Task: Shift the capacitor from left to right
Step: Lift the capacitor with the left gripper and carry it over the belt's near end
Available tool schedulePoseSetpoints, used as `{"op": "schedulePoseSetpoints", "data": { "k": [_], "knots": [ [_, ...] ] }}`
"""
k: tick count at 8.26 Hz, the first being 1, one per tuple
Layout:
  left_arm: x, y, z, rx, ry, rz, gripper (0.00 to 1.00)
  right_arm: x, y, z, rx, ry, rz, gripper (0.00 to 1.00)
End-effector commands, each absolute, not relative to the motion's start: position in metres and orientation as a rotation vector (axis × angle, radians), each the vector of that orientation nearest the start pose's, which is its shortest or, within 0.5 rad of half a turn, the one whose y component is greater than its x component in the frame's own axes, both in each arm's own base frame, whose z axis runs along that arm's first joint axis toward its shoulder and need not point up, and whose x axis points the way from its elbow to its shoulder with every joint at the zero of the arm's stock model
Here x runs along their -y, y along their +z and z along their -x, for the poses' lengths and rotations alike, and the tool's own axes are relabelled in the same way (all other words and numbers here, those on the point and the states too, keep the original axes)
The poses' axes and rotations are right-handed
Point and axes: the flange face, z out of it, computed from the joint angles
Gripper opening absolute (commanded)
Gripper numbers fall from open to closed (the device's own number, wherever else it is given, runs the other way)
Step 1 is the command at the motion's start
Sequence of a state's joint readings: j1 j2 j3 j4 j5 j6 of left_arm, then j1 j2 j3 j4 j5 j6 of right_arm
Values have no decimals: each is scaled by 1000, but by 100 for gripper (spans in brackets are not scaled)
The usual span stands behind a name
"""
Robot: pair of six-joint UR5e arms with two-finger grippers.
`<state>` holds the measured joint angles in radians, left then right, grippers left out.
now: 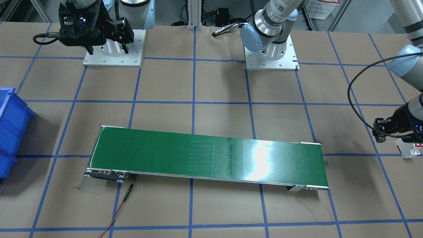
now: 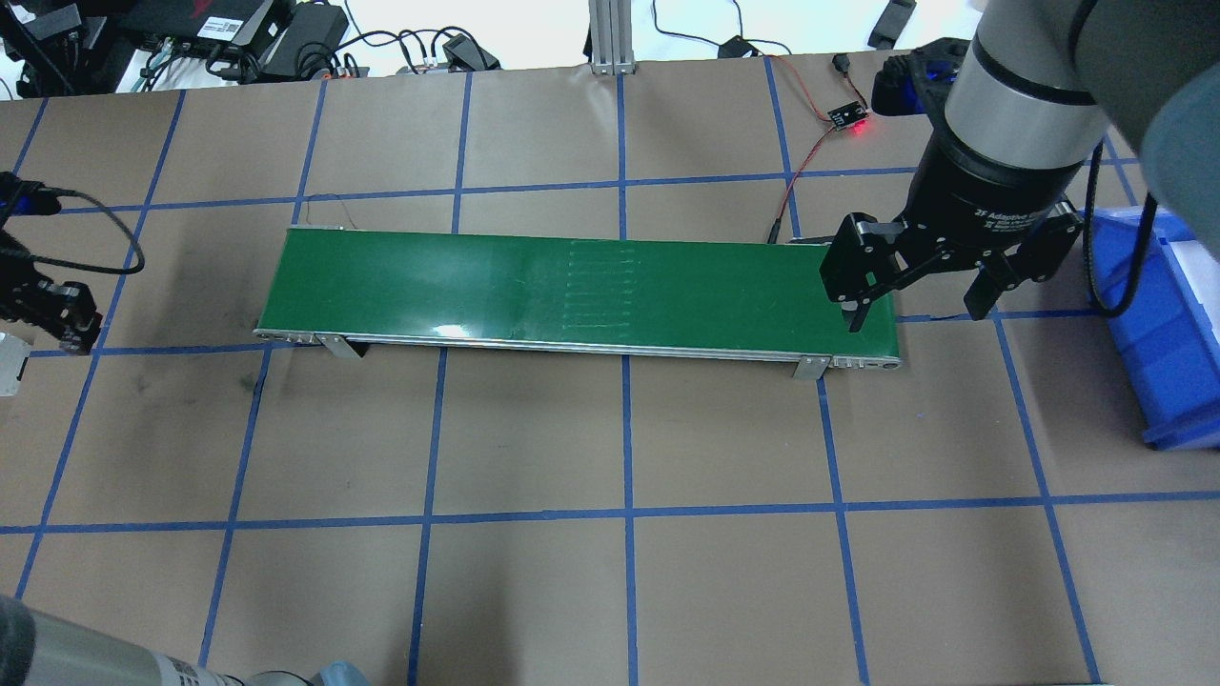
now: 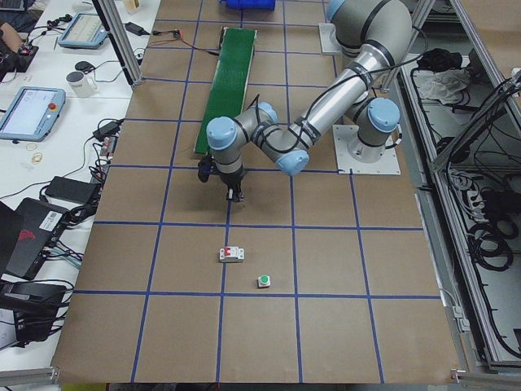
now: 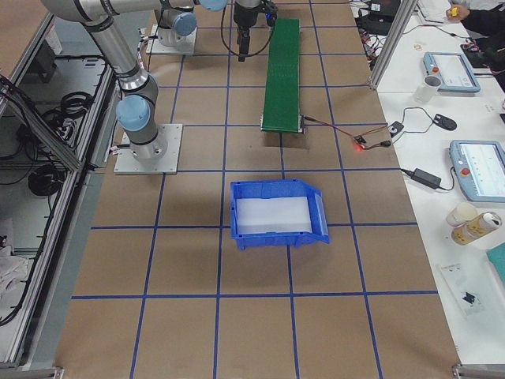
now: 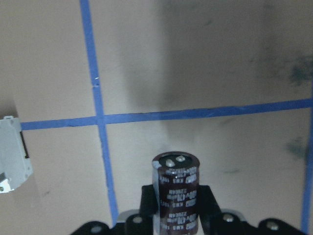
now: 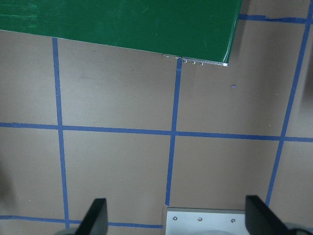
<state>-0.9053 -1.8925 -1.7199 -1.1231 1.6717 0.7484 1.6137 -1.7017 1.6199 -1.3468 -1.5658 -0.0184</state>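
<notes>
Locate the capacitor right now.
The left wrist view shows the capacitor clamped in the left pincer, over the table paper beyond the green conveyor at its end on the robot's left, with the white circuit breaker close by.

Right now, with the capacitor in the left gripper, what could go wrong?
The left gripper pinches the capacitor only by its lower part, with the terminal end sticking out past the fingers, so it might tilt or slip while carried. The white circuit breaker lies near that gripper; a low swing could knock it.
</notes>
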Motion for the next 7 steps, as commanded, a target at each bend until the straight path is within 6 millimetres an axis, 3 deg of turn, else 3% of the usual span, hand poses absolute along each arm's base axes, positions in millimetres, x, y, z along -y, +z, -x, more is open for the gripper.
{"op": "schedulePoseSetpoints", "data": {
  "k": [1, 3, 4, 6, 7],
  "knots": [
    [555, 325, -125, -3067, 154, -50, 0, 414, 503, -152, -3129, 224, 96, 100],
    [568, 322, -38, -3021, 152, -9, 0, 414, 503, -151, -3129, 224, 93, 100],
    [573, 311, -16, -3027, 164, -61, 0, 414, 503, -151, -3129, 221, 93, 100],
    [589, 285, -14, -3034, 221, -162, 0, 415, 502, -151, -3129, 224, 93, 100],
    [605, 287, -16, -3034, 217, -179, 0, 415, 502, -151, -3129, 224, 93, 100]
  ]
}}
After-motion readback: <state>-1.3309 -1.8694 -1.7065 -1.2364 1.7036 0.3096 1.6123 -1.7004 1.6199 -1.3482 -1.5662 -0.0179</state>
